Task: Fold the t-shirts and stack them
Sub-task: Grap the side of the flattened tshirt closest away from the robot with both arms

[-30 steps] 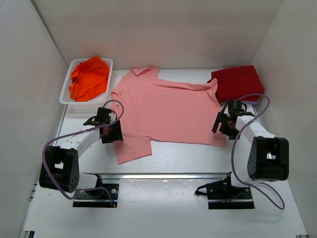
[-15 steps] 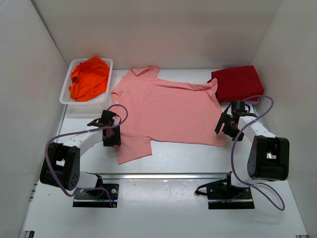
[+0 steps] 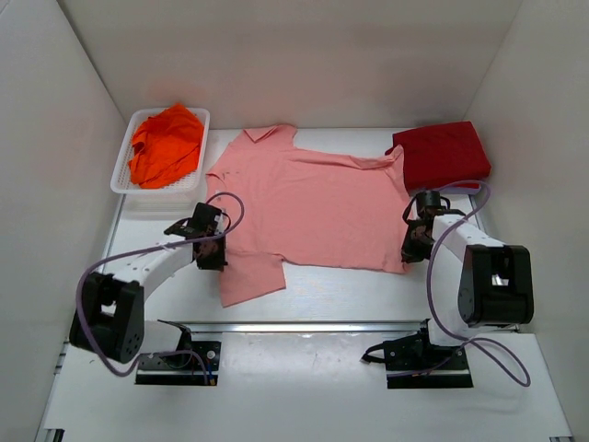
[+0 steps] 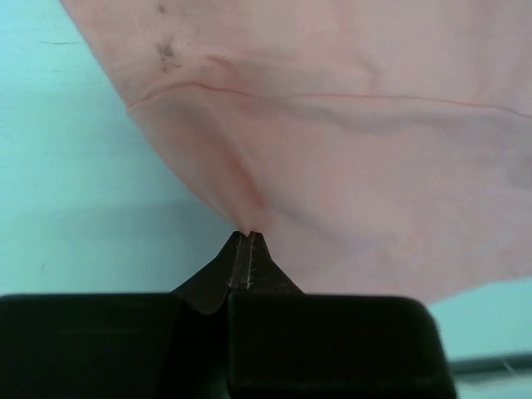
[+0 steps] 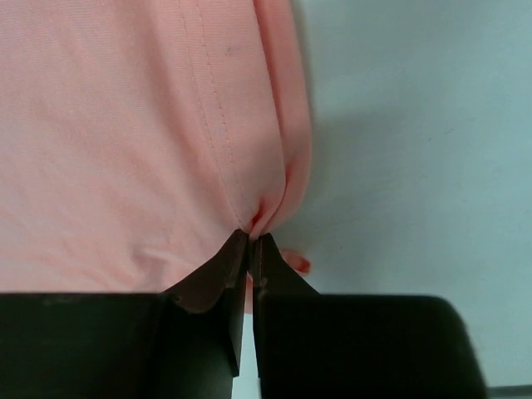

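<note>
**A:** White walls on three sides and a pale table under us. Where do the shirts lie?

**B:** The salmon-pink t-shirt is spread flat across the middle of the table, collar toward the far left and hem toward the right. The dark red t-shirt sits folded at the far right corner, just beside the pink hem. The orange t-shirt is bunched up in the white basket at the far left.

**A:** And what do we have hold of?

**B:** The pink one, at both ends of its near side. Our left gripper has its jaws pressed tight together on a small peak of cloth at the shirt's left edge, near the sleeve. Our right gripper is clamped just as tight on the stitched hem at the near right corner.

**A:** Why those two spots?

**B:** We judge that pinching both ends keeps the edge taut, so it can be lifted as one line and laid over the far half without sagging.

**A:** Any worry?

**B:** Each pinch is thin, so we think a fast lift could let the cloth slip out.
</note>
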Robot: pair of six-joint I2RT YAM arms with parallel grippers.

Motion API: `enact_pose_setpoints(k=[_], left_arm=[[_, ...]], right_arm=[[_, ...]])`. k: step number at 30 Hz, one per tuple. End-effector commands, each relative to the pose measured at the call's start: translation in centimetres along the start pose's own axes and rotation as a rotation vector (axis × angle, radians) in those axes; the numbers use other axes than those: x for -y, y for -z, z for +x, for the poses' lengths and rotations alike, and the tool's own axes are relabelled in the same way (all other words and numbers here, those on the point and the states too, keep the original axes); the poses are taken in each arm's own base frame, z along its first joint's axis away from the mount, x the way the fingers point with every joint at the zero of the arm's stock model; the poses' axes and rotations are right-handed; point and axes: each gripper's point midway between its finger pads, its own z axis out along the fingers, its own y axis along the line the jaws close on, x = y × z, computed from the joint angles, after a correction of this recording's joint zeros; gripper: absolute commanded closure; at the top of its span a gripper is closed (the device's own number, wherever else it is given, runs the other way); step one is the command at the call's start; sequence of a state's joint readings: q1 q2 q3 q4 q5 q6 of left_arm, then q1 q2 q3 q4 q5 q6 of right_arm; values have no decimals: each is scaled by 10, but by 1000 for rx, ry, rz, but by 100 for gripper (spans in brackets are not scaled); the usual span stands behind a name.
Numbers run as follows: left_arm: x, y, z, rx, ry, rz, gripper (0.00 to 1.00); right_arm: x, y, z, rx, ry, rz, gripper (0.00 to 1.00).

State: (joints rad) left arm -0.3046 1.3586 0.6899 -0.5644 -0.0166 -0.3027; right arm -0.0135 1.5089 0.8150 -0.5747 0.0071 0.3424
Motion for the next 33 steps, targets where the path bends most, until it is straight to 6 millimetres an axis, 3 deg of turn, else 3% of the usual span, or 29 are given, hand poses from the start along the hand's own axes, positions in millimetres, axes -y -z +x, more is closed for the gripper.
enact_pose_setpoints(k=[1, 6, 13, 17, 20, 26, 33], left_arm=[[19, 51, -33, 120, -20, 70, 100], [18, 97, -39, 204, -4, 103, 100], [14, 119, -19, 222, 1, 126, 100], [5, 126, -11, 244, 25, 119, 100], [1, 137, -17, 290, 29, 111, 100], [2, 133, -46, 325, 27, 101, 100], [1, 120, -99, 332, 34, 74, 100]], right_arm=[[1, 17, 14, -50, -3, -11, 100], [7, 40, 10, -28, 8, -34, 100], [24, 52, 32, -70, 40, -15, 100], [25, 70, 26, -13, 33, -27, 100], [23, 82, 22, -4, 29, -47, 100], [28, 77, 14, -18, 23, -59, 100], [21, 62, -9, -74, 11, -80, 100]])
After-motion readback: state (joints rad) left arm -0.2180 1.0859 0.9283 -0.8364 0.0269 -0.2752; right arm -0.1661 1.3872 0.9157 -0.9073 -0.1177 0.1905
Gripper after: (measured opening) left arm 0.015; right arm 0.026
